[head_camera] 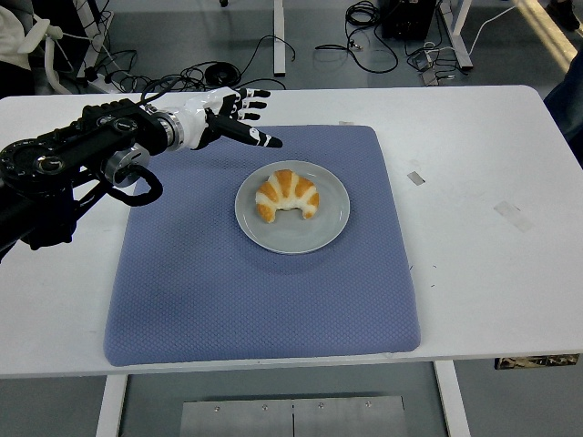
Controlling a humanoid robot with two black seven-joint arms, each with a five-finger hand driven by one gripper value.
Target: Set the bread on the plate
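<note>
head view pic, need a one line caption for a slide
Croissant resting on the grey plate atop a blue mat, left hand open and clear of it.

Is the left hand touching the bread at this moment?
No, the left hand is open above the mat's far left corner, clearly apart from the bread, which lies alone on the plate.

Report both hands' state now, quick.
Left robot hand: open, fingers spread, holding nothing, clear of the croissant on the plate.
Right robot hand: not in view.
</note>
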